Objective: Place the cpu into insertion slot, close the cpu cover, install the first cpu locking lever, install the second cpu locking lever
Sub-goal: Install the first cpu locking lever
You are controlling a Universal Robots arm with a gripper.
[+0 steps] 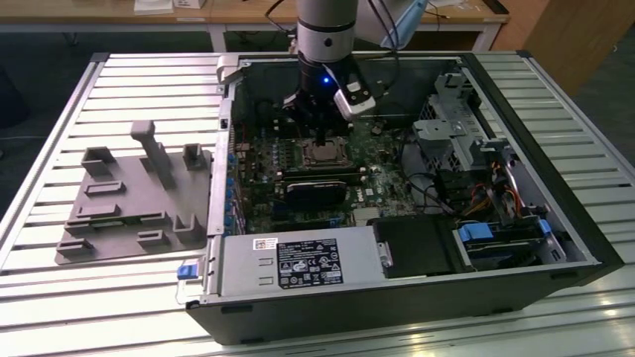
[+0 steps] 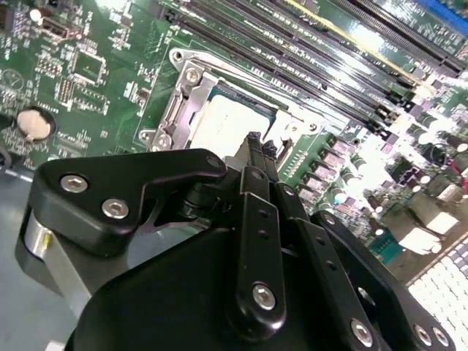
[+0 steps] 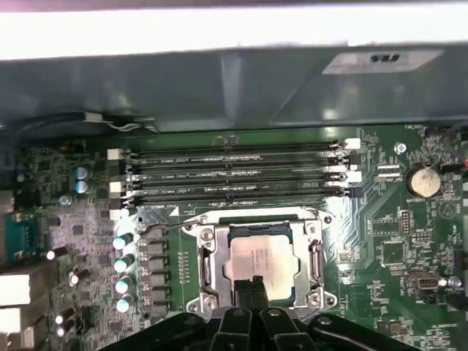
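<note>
My black two-finger gripper (image 3: pixel 253 284) has its fingers pressed together, and I see nothing between them. In both wrist views its tips (image 2: pixel 261 142) sit right at one edge of the small flat square silver-grey cpu (image 3: pixel 259 252), but I cannot tell if they touch it. The cpu (image 2: pixel 223 124) lies flat inside the small square dark insertion slot (image 3: pixel 232 235). The thin silvery metal cpu cover (image 3: pixel 207 259) with the big square window lies down flat around the chip, and the chip top shows through the window. I cannot tell how the locking levers sit. The slot is set in the green circuit board (image 3: pixel 395 241). Four long black memory slots (image 3: pixel 234 172) run just beside the cover, and a round silver coin battery (image 3: pixel 422 179) sits well apart from it. In the exterior view the gripper (image 1: pixel 323 141) reaches straight down into the open black computer case (image 1: pixel 585 245), which lies on a grey slatted table (image 1: pixel 100 297).
</note>
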